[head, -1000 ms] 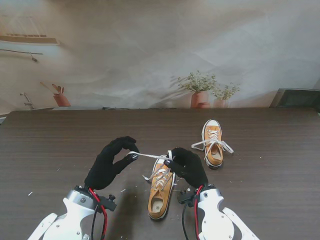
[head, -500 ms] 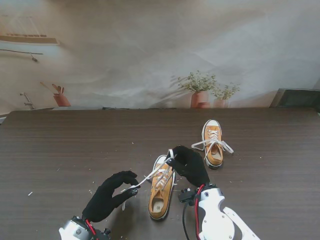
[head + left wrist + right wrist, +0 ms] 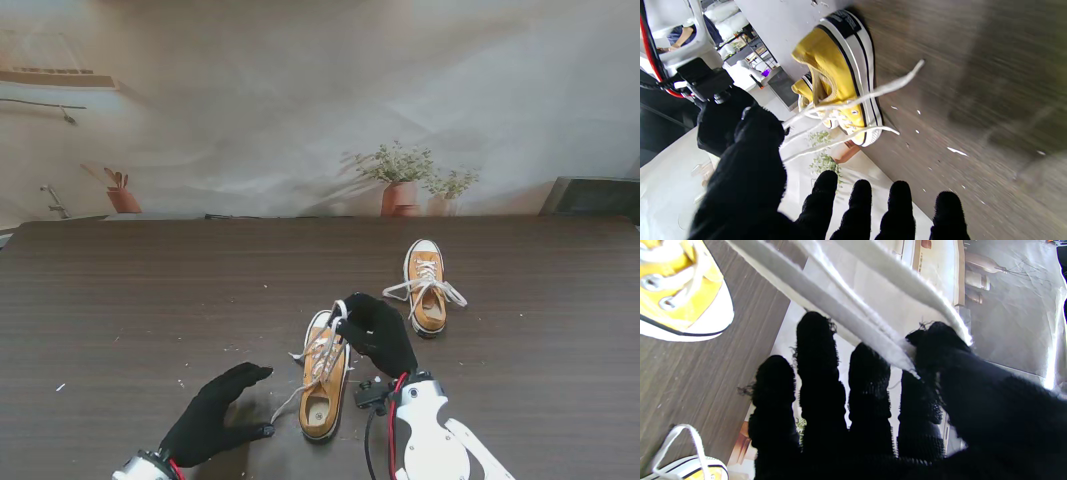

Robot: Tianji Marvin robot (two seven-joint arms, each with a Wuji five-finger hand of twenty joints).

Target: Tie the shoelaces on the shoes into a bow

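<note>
A yellow shoe (image 3: 323, 378) with a white sole is seen lying on a dark wooden table (image 3: 140, 290), close to the table's near edge and roughly midway along it, its toe pointed away from the robot. Its white laces (image 3: 318, 352) are untied — one strand trails off the shoe's left side down to the table top, another is drawn up toward the toe. In the left wrist view the same shoe (image 3: 840, 76) is shown from its heel end, with lace strands (image 3: 853, 100) stretched loose across it.

The right hand (image 3: 377, 333), gloved in black, is held over the toe end of the shoe, and a doubled length of lace is pinched between its thumb and forefinger. In the right wrist view the flat white lace (image 3: 846, 311) is seen running into that pinch, with the other fingers (image 3: 815, 350) held straight and slightly apart.

The left hand (image 3: 215, 415), also in a black glove, is placed just left of the shoe's heel, near the table's near edge. Its fingers (image 3: 858, 200) are spread and nothing is held in them — the loose strand lies close by.

A second yellow shoe (image 3: 427, 287) is set farther back and to the right, well apart from the first, its laces tied in a bow with loops out on both sides. Small pale specks are scattered on the table around the near shoe.
</note>
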